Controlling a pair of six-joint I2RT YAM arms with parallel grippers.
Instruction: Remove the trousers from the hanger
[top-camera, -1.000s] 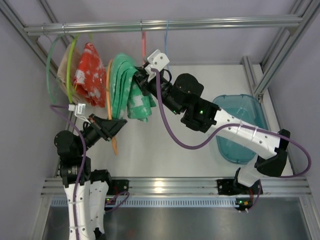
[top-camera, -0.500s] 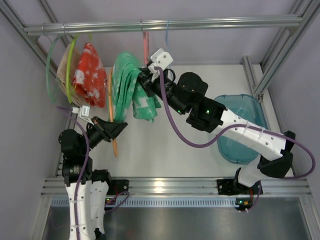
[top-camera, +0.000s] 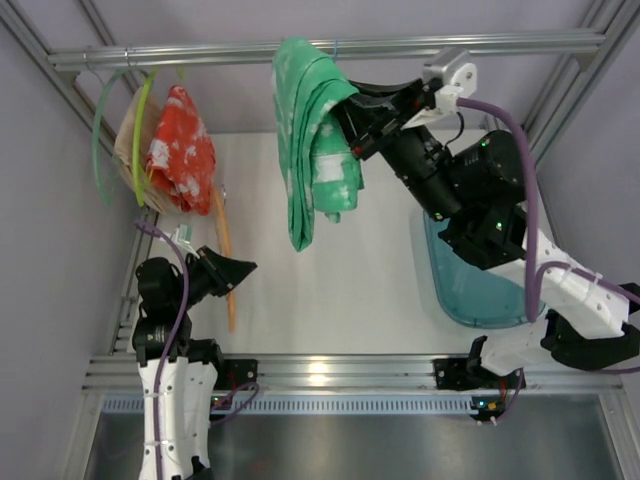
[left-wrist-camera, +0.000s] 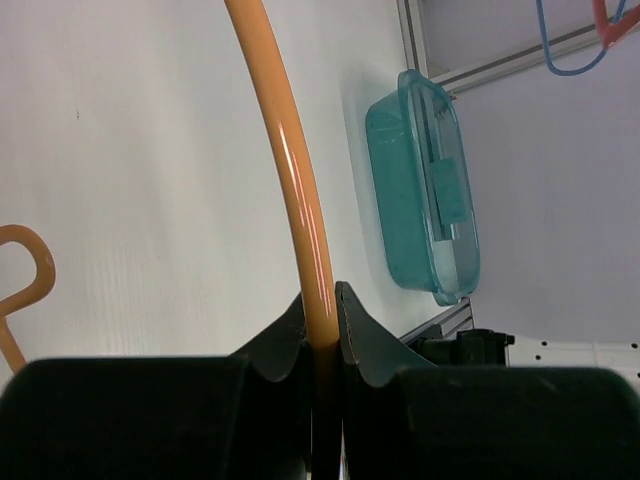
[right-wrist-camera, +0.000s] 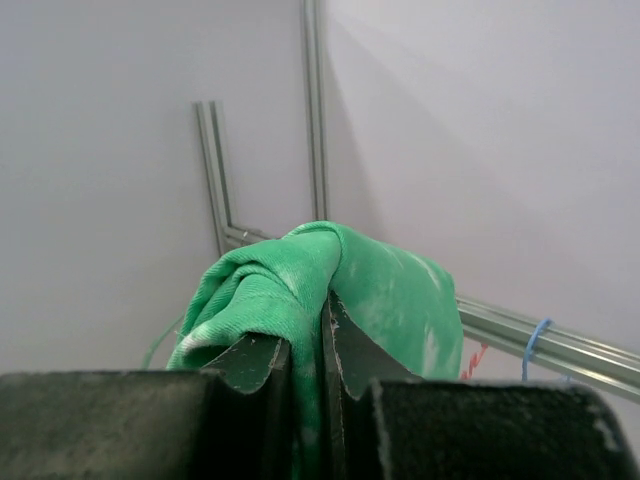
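The green trousers (top-camera: 315, 140) with white print hang folded from my right gripper (top-camera: 345, 122), which is shut on them and holds them high, near the top rail. In the right wrist view the cloth (right-wrist-camera: 300, 290) is bunched between the jaws of the right gripper (right-wrist-camera: 322, 335). The orange hanger (top-camera: 226, 262) is bare and slants down at the left. My left gripper (top-camera: 236, 270) is shut on its lower part. In the left wrist view the orange bar (left-wrist-camera: 290, 170) runs up out of the shut jaws of the left gripper (left-wrist-camera: 322, 325).
A red printed garment (top-camera: 182, 150) and a beige one (top-camera: 128, 135) hang at the left on green hangers (top-camera: 140, 130). A teal tub (top-camera: 470, 290) lies at the right, also in the left wrist view (left-wrist-camera: 425, 190). A blue hanger (left-wrist-camera: 570, 55) hangs from the rail (top-camera: 200, 52).
My right gripper has lifted the green trousers up and to the right, clear of the orange hanger. My left gripper has moved down a little with the hanger in it.
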